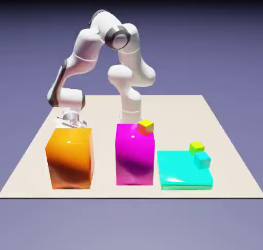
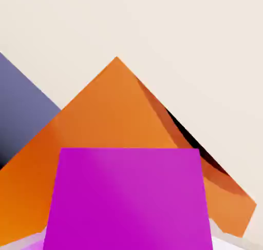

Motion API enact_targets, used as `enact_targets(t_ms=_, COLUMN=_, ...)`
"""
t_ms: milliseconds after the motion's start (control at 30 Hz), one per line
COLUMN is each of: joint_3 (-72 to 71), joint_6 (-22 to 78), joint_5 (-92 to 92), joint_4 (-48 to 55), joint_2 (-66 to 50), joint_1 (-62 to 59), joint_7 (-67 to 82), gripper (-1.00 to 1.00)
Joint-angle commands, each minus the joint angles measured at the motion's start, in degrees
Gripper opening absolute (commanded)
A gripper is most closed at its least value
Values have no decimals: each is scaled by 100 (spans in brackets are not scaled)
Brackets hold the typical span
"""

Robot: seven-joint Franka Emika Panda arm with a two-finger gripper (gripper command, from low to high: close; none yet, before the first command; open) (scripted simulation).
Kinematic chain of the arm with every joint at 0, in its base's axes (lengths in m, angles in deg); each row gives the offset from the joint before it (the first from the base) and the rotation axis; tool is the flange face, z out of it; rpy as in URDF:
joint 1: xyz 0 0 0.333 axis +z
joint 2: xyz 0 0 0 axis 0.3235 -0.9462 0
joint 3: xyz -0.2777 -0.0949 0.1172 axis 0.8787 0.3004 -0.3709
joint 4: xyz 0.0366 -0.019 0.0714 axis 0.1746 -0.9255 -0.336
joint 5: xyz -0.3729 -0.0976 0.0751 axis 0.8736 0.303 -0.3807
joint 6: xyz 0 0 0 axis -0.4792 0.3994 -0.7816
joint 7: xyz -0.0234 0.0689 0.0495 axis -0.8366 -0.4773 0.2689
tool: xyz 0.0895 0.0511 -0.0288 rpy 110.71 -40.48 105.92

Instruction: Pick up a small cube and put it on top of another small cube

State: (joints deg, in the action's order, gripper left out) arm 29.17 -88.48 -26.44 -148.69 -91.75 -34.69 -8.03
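Gripper (image 2: 128,241) closed on one small magenta cube (image 2: 129,200)

Exterior view: you've got one arm (image 1: 106,31), its hand end behind one orange block (image 1: 70,159); one large magenta block (image 1: 134,156); one cyan slab (image 1: 184,171). Three small cubes show: yellow-and-red (image 1: 146,127), yellow-green (image 1: 196,148), cyan (image 1: 202,160). Held cube hidden.

Hand view: your one held cube sits between two fingers, orange block beyond.

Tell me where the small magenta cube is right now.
In the hand view, the small magenta cube is at the bottom centre, held in the pincer, with the orange block behind it.
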Motion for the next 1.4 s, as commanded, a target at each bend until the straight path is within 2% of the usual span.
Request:
enact_targets(t_ms=0, joint_3=-89, joint_6=-78, joint_5=-6, joint_4=140, joint_2=71, joint_1=-208, joint_7=217, gripper=-100)
enact_targets(t_ms=100, joint_3=-455, joint_6=-273, joint_5=49, joint_4=562, joint_2=237, joint_1=-765, joint_7=696, gripper=-100)
enact_targets(t_ms=800, joint_3=-4816, joint_6=-1151, joint_5=2417, joint_4=3554, joint_2=583, joint_1=-3448, joint_7=807, gripper=-100)
enact_targets(t_ms=1367, joint_3=-8346, joint_6=-825, joint_5=6010, joint_4=4890, joint_2=-321, joint_1=-2987, joint_7=-3071, gripper=-100)
